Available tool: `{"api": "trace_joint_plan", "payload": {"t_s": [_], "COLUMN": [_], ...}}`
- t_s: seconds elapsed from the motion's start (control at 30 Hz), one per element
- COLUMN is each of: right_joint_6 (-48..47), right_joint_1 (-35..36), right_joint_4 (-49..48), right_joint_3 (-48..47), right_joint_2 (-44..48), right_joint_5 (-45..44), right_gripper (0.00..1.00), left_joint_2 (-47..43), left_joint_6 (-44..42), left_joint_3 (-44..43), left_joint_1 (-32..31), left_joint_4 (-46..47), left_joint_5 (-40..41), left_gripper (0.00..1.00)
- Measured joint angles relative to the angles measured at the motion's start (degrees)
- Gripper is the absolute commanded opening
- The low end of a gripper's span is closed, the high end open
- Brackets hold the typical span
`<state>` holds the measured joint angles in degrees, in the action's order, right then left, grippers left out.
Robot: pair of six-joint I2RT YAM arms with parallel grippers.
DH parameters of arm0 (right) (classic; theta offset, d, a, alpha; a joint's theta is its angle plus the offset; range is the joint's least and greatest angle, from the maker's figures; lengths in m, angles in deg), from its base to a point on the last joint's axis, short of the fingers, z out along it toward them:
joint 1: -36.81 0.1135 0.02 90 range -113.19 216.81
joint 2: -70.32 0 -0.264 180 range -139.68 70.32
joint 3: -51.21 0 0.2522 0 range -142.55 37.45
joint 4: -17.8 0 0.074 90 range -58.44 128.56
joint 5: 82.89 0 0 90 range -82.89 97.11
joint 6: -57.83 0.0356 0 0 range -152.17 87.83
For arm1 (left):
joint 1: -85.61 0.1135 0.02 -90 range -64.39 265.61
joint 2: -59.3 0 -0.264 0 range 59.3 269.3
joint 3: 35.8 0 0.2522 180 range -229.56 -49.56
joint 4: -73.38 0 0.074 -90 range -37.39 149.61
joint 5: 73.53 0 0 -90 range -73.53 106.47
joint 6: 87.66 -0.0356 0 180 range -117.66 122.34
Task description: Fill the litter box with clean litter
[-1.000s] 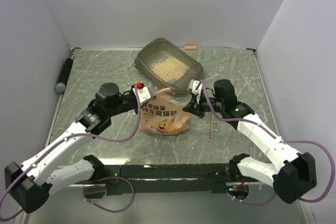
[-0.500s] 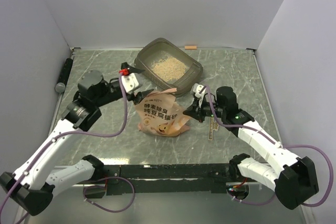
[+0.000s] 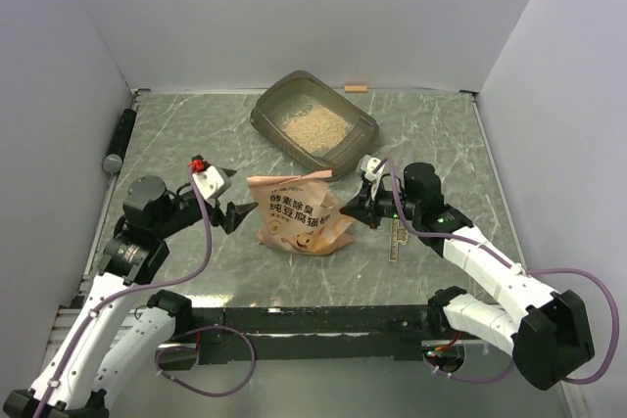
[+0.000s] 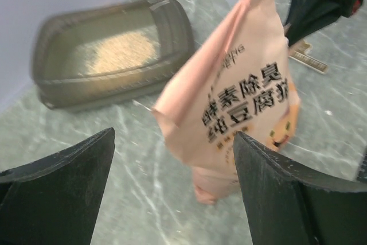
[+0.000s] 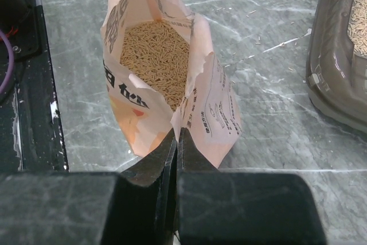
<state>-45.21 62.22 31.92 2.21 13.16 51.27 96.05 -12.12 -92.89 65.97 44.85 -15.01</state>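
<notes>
The pink bag [image 3: 297, 216] carries two rows of dark Chinese characters, which seem to read 酵素除臭 and 纯豆腐猫砂, with a cartoon animal face below them. Smaller print runs down its side panel in the right wrist view, too fine to read. The bag stands upright near the middle of the table [image 3: 176, 134], its torn top open, and tan litter [image 5: 155, 55] shows inside it.

The right claw [image 3: 359, 210] is closed tight, pinching the bag's rim at its 3 o'clock side. The left claw [image 3: 233, 214] gapes wide with nothing in it, near the bag's 9 o'clock side.

The litter box [image 3: 265, 111] sits at 12 o'clock from the bag, close to the back wall, with a patch of litter across its floor.

The table is grey-green with a pale marbled pattern. A thin strip with printed marks [image 3: 395, 238] lies at 3 o'clock from the bag, and a black tube [image 3: 120, 139] lies at the 9 o'clock edge. Plain pale walls [image 3: 294, 17] close in three sides.
</notes>
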Motion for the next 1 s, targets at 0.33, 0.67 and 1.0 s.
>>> {"api": "trace_joint_plan", "payload": {"t_s": [0.33, 0.67, 1.0], "right_joint_6": [0.4, 0.4, 0.9], "right_joint_1": [0.6, 0.8, 1.0], "right_joint_4": [-0.3, 0.1, 0.5], "right_joint_3": [0.0, 0.1, 0.1], "right_joint_2": [-0.2, 0.2, 0.4], "right_joint_5": [0.1, 0.0, -0.3], "right_gripper": [0.0, 0.0, 0.0], "left_joint_2": [4.8, 14.8, 20.4], "left_joint_6": [8.2, 14.3, 20.3], "left_joint_3": [5.7, 11.1, 12.0], "left_joint_1": [3.5, 5.2, 7.6], "left_joint_4": [7.6, 22.9, 34.4], "left_joint_5": [-10.0, -19.6, -27.7], "left_gripper": [0.87, 0.77, 0.08]}}
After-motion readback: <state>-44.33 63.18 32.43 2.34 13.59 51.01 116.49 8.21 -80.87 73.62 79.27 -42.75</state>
